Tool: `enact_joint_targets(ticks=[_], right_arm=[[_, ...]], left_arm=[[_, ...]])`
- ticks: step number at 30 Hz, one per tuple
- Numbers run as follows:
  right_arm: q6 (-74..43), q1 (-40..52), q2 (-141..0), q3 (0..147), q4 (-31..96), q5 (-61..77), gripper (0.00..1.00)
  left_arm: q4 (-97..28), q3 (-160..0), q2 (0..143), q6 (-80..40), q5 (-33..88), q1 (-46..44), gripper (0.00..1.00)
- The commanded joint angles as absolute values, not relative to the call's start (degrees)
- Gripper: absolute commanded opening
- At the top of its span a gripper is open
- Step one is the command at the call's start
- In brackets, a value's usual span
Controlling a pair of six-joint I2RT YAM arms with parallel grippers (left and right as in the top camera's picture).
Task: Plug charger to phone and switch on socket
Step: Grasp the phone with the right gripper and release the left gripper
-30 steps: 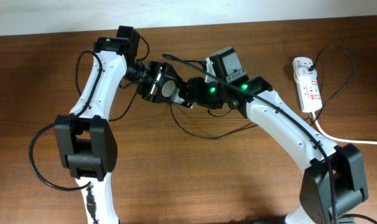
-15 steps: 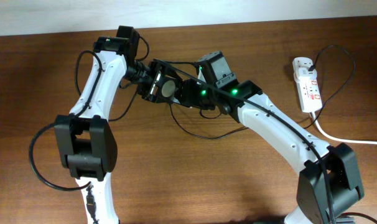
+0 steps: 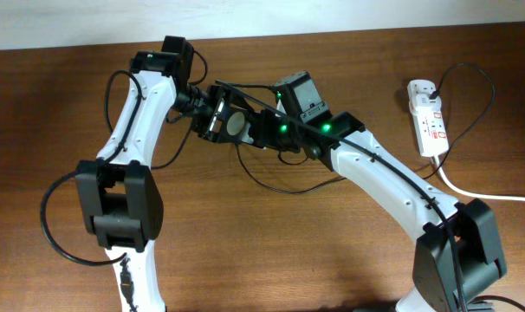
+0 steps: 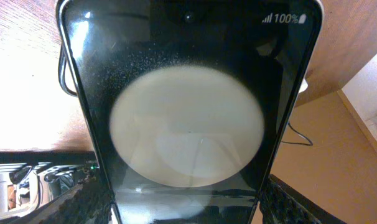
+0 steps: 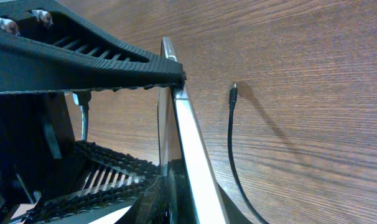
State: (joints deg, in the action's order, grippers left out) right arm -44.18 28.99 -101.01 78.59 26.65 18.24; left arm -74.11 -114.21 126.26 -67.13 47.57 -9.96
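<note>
1. Black and glossy, the phone point(image 4: 188, 124) is clamped between the ribbed fingers of the left gripper point(image 3: 219, 119). It is held over the far middle of the table point(image 3: 245, 251), its screen facing the left wrist camera
2. Over the last second the right arm has edged slightly leftward, keeping the right gripper point(image 3: 261, 132) close up against the phone. In the last half second it has hardly shifted
3. That gripper's fingers are closing, with the phone's edge between them. Their tips sit at the phone's thin edge; whether they touch it cannot be told
4. The charger point(image 5: 230, 140) is in neither gripper: its plug tip lies loose on the wood just beside the phone. So the approach probably brings no connection yet, and the plug likely has to be picked up first
5. The socket point(image 3: 427, 117) lies well apart at the far right with its adapter on it, so the switching step seems still to come
6. The only readable writing is "100%" beside signal bars at a screen corner. The socket's red marks are too small to read, and no brand shows
</note>
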Motion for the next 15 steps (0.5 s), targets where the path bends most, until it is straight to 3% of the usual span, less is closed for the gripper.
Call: enact_joint_targets(ticks=[1, 7, 13, 15], right_arm=[[-44.0, 29.6, -101.6, 79.7, 26.5, 17.3, 0.16], [-44.0, 29.6, -101.6, 79.7, 26.5, 17.3, 0.04], [-44.0, 29.6, -101.6, 79.7, 26.5, 18.2, 0.04], [-44.0, 29.6, -101.6, 79.7, 26.1, 18.4, 0.04]], left_arm=[[-74.3, -115.5, 126.5, -67.7, 49.9, -9.9, 0.00], [-74.3, -115.5, 126.5, -67.7, 49.9, -9.9, 0.00], [-74.2, -115.5, 126.5, -67.7, 49.9, -9.8, 0.00], [-74.2, -115.5, 126.5, -67.7, 49.9, -9.8, 0.15]])
